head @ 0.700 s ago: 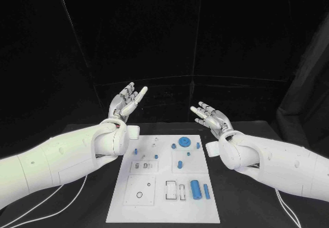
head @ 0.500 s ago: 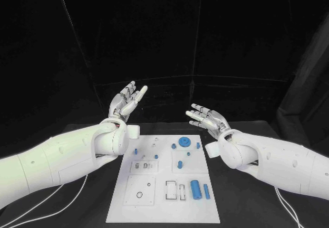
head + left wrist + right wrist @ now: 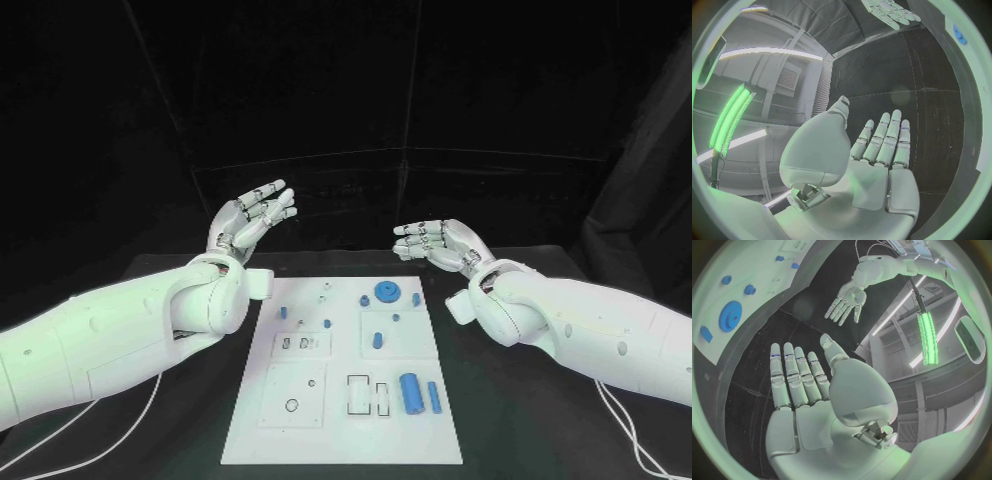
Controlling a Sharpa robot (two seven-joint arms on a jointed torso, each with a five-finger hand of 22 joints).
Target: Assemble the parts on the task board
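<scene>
White rectangular task board (image 3: 343, 375) lies flat on the black table (image 3: 534, 420), and from the head camera nothing looks started: the small blue parts, among them a round blue gear (image 3: 387, 294) and a long blue cylinder (image 3: 411, 392), lie loose on the board. Left hand (image 3: 248, 218) hovers beyond the board's far left corner, fingers apart and lightly curled, holding nothing. Right hand (image 3: 440, 243) hangs beyond the far right corner, fingers close together, equally empty.

Left wrist camera: silver palm (image 3: 879, 150) open, fingers straight and side by side, nothing between them.

Right wrist camera: palm (image 3: 811, 385) flat, fingers straight, nothing held; the board (image 3: 761, 270) sits well apart from it, the gear (image 3: 731, 316) resting on it.

My read: every part is yet to be picked and seated
</scene>
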